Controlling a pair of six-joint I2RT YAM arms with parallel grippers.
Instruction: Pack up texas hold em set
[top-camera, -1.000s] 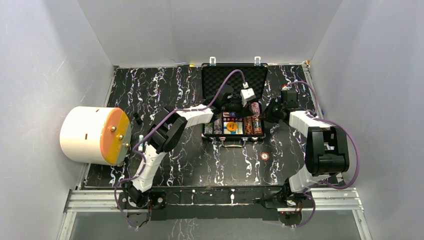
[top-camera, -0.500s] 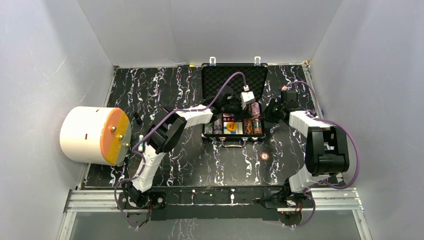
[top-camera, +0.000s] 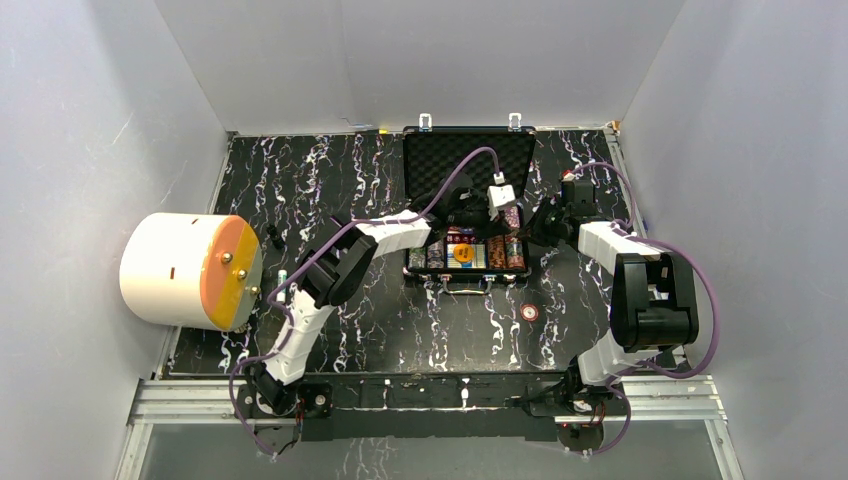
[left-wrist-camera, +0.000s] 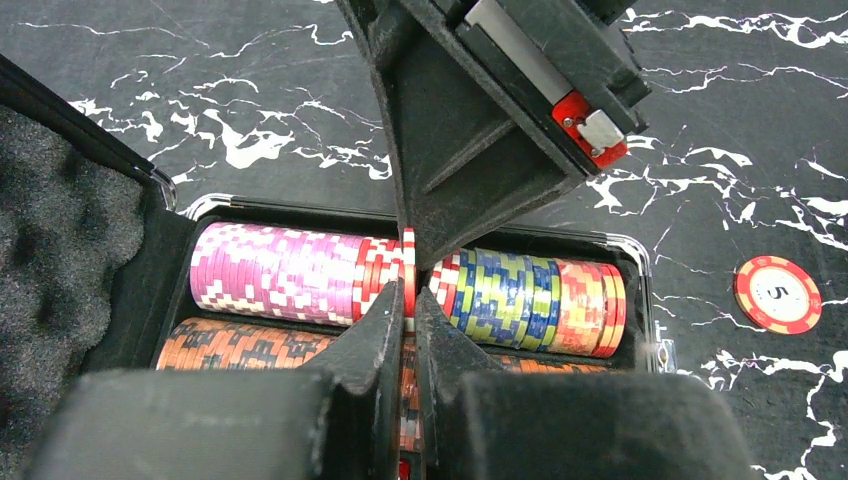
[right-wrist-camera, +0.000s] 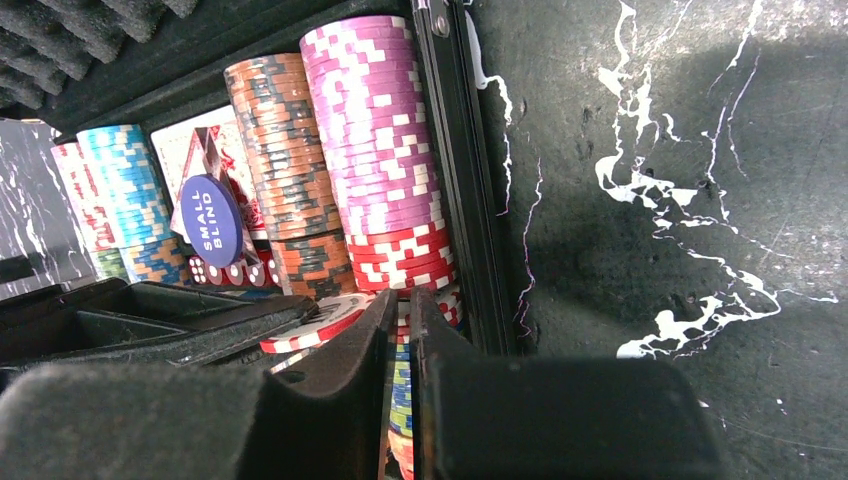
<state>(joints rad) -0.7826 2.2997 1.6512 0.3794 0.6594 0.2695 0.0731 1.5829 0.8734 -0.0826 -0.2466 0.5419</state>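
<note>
The black briefcase (top-camera: 440, 150) lies open at the back middle, foam lid up. Rows of multicoloured poker chips (top-camera: 500, 250) fill its base. My left gripper (top-camera: 508, 212) reaches into the right end of the case and is shut on a red-and-white chip (left-wrist-camera: 409, 268), held on edge over the right-hand chip row (left-wrist-camera: 290, 272). My right gripper (top-camera: 532, 228) is at the case's right wall, jaws shut and empty, its tip against that row (right-wrist-camera: 375, 160) beside the held chip (right-wrist-camera: 320, 322). A blue "small blind" button (right-wrist-camera: 212, 220), red dice (right-wrist-camera: 225, 272) and a card deck (right-wrist-camera: 195, 145) lie in the case.
One loose red-and-white chip (top-camera: 529, 312) lies on the marbled table in front of the case, also in the left wrist view (left-wrist-camera: 777, 294). The big white drum with the orange face (top-camera: 190, 270) stands at the left edge, the small green-and-white cylinder (top-camera: 282, 277) beside it.
My left gripper has moved a little right and nearer, over the right-hand chip row, still holding the chip. The right arm has not visibly moved.
</note>
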